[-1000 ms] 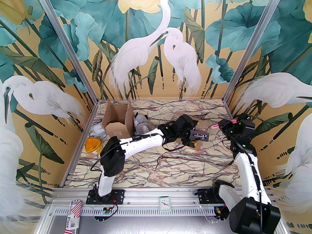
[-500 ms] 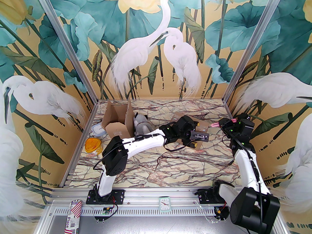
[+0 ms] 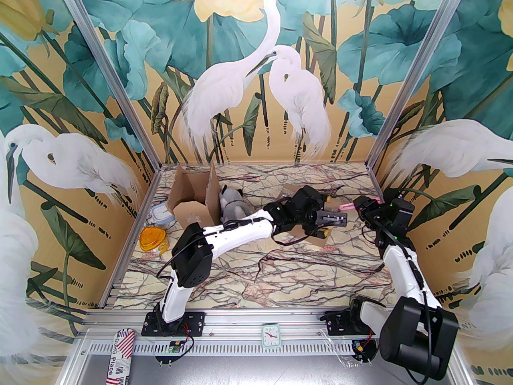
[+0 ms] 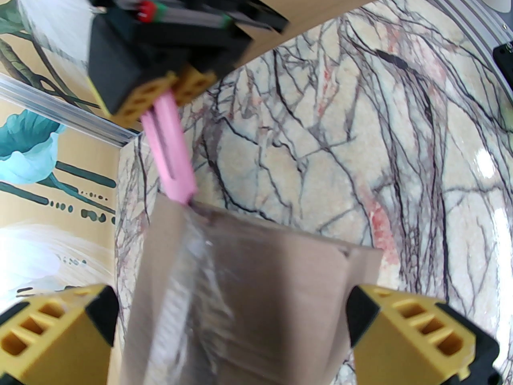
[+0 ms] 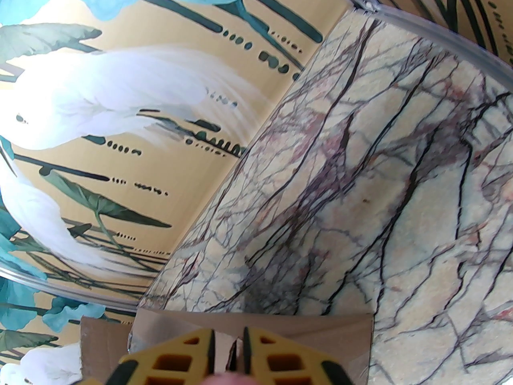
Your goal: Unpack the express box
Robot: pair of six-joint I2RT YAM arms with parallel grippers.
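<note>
The express box (image 3: 298, 238), a closed brown cardboard box with clear tape (image 4: 192, 263) along its top, lies right of the table's middle. My left gripper (image 3: 326, 218) hangs over it, open, its yellow fingers (image 4: 421, 327) standing on either side of the box (image 4: 256, 295). Just to the right, my right gripper (image 3: 356, 203) is shut on a pink cutter (image 3: 346, 206). In the left wrist view the cutter (image 4: 170, 150) points down, with its tip at the far edge of the box where the tape ends. The right wrist view has the box's end (image 5: 280, 335) just past my nearly closed fingers (image 5: 264, 359).
An opened cardboard box (image 3: 192, 203) stands at the back left with a grey plush toy (image 3: 231, 205) beside it. A clear lidded container (image 3: 161, 214) and an orange object (image 3: 152, 239) lie near the left wall. A small clock (image 3: 271, 335) sits on the front rail.
My right gripper has carried the pink cutter left, up to the box's edge. The left gripper has shifted slightly toward the back over the box, still open.
</note>
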